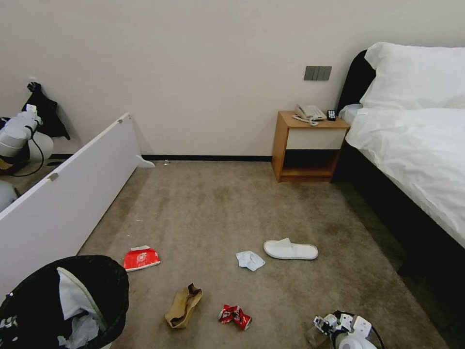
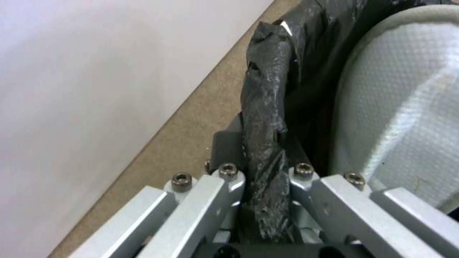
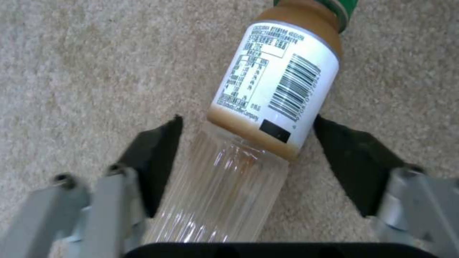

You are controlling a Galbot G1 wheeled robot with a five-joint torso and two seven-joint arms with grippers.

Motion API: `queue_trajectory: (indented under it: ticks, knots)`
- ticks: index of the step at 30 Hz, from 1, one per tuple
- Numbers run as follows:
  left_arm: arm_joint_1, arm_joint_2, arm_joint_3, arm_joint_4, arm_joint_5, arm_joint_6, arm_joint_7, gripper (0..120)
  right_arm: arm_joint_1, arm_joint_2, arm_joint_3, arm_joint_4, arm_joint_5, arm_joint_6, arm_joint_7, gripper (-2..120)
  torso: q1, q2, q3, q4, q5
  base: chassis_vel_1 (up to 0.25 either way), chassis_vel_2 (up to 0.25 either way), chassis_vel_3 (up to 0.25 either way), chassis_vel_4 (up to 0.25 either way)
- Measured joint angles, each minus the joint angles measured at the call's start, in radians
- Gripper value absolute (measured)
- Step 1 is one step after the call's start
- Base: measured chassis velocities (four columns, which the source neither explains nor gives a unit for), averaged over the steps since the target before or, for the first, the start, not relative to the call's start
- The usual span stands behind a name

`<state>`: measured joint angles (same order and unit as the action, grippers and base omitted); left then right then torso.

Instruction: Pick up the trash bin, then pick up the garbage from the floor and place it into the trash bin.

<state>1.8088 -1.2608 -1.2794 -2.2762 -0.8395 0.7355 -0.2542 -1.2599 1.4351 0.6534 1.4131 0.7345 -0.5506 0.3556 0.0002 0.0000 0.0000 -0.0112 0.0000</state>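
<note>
The trash bin (image 1: 114,281), lined with a black bag, is at my lower left, with a white slipper (image 1: 72,293) and tissue inside. My left gripper (image 2: 262,147) is shut on the bin's bag-covered rim (image 2: 268,89), beside that slipper (image 2: 401,107). My right gripper (image 1: 334,324) hangs low over the floor (image 1: 218,213), open, its fingers on either side of a clear bottle (image 3: 277,82) with a white label and green cap. The garbage on the carpet is a red-white packet (image 1: 141,258), a brown paper bag (image 1: 183,305), a crushed red can (image 1: 235,316), a tissue (image 1: 250,260) and a white slipper (image 1: 290,249).
A long white panel (image 1: 68,194) stands along the left. A wooden nightstand (image 1: 310,145) with a telephone sits against the far wall. The bed (image 1: 416,160) with its dark frame runs down the right side.
</note>
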Motion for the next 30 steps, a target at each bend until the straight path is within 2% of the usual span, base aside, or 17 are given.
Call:
queue_trajectory:
  ticks: [3,4,6,9,11,13,14,17,24,26,27,28,30]
  knots:
    - [-0.001,0.0,0.0,-0.001,0.0,0.0,0.0,4,0.013,0.003,0.003,-0.017,0.005,-0.004,-0.001,57,0.0,0.0,0.0,0.0,0.0,0.0,0.0,0.0,0.0]
    - [-0.001,0.0,0.0,-0.001,0.0,0.0,0.0,4,0.013,0.003,0.003,-0.017,0.005,-0.004,-0.001,57,0.0,0.0,0.0,0.0,0.0,0.0,0.0,0.0,0.0]
    - [-0.001,0.0,0.001,-0.001,-0.001,0.0,0.0,4,0.027,0.006,0.007,-0.032,0.009,-0.008,-0.002,45,0.0,0.0,0.0,0.0,-0.0001,0.0,0.0,0.0,0.0]
    - [-0.001,0.0,0.001,-0.001,-0.001,0.0,0.0,4,0.032,0.007,0.009,-0.037,0.013,-0.01,-0.002,41,0.0,0.0,0.0,0.0,-0.0002,0.0,0.0,0.0,0.0]
    - [-0.001,-0.001,0.001,-0.004,-0.001,0.0,0.0,4,0.044,0.009,0.016,-0.05,0.024,-0.014,-0.002,33,0.0,0.0,0.0,0.0,-0.0005,0.0,0.0,0.0,0.0]
    - [-0.001,-0.001,0.001,-0.004,-0.002,0.0,0.0,4,0.045,0.009,0.018,-0.052,0.027,-0.015,-0.002,32,0.0,0.0,0.0,0.0,-0.0004,0.0,0.0,0.0,0.0]
    - [-0.001,-0.001,0.002,-0.004,-0.002,0.0,0.0,4,0.047,0.008,0.021,-0.055,0.036,-0.017,-0.002,26,0.0,0.0,0.0,-0.0001,-0.0005,0.0,0.0,0.0,0.0]
    - [-0.002,-0.001,0.003,-0.005,-0.002,0.0,0.0,4,0.05,0.007,0.026,-0.059,0.04,-0.019,-0.002,22,0.0,0.0,0.0,0.0002,-0.0002,0.0,0.0,0.0,0.0]
    - [-0.004,-0.002,0.004,-0.007,-0.003,0.0,-0.001,4,0.01,-0.007,0.025,-0.021,0.037,-0.02,-0.003,22,0.0,0.0,0.0,0.0003,0.0003,0.0,0.0,0.0,0.0]
    - [-0.005,-0.003,0.007,-0.007,-0.003,0.0,-0.002,4,-0.028,-0.018,0.023,0.02,-0.001,-0.017,-0.012,22,0.0,0.0,0.0,-0.0006,0.0005,0.0,0.0,0.0,0.0]
    - [-0.005,-0.003,0.007,-0.007,-0.003,0.0,-0.002,4,-0.028,-0.018,0.023,0.02,-0.001,-0.017,-0.012,22,0.0,0.0,0.0,-0.0006,0.0005,0.0,0.0,0.0,0.0]
    - [-0.005,-0.005,0.012,-0.007,-0.004,0.0,-0.002,4,-0.069,-0.035,0.023,0.086,-0.076,0.01,-0.049,22,0.0,0.0,0.0,-0.0006,0.0006,0.0,0.0,0.0,0.0]
    - [-0.004,-0.005,0.014,-0.007,-0.005,0.0,-0.002,4,-0.086,-0.045,0.024,0.122,-0.106,0.03,-0.07,22,0.0,0.0,0.0,-0.0004,0.0003,0.0,0.0,0.0,0.0]
